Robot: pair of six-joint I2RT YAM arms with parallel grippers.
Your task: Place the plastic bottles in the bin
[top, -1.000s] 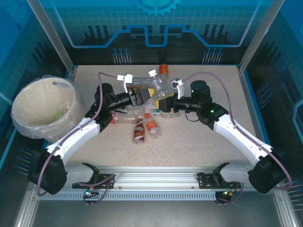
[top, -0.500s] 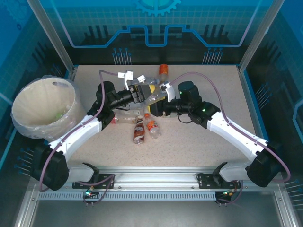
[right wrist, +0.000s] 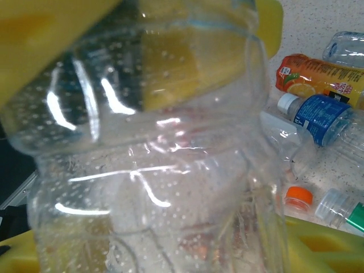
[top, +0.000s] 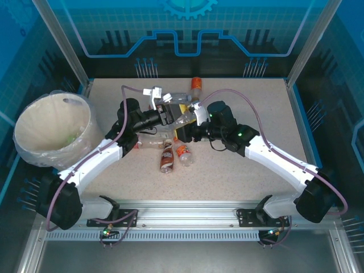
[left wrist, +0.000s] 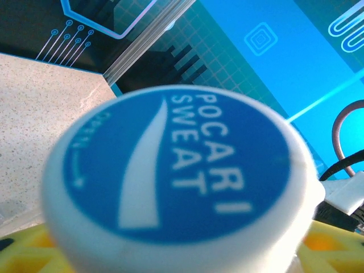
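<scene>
Right gripper (top: pixel 190 118) pinches a clear bottle (right wrist: pixel 165 170) across its body, held above the loose bottles (top: pixel 170 153) lying just beneath it. Left gripper (top: pixel 166 111) sits at the bottle's far end, the cap (left wrist: pixel 176 170) right against its camera; whether it has closed I cannot tell. This looks like a handover: the left needs a firm hold before the right lets go, then carries to the bin (top: pixel 54 128), well off to its left
</scene>
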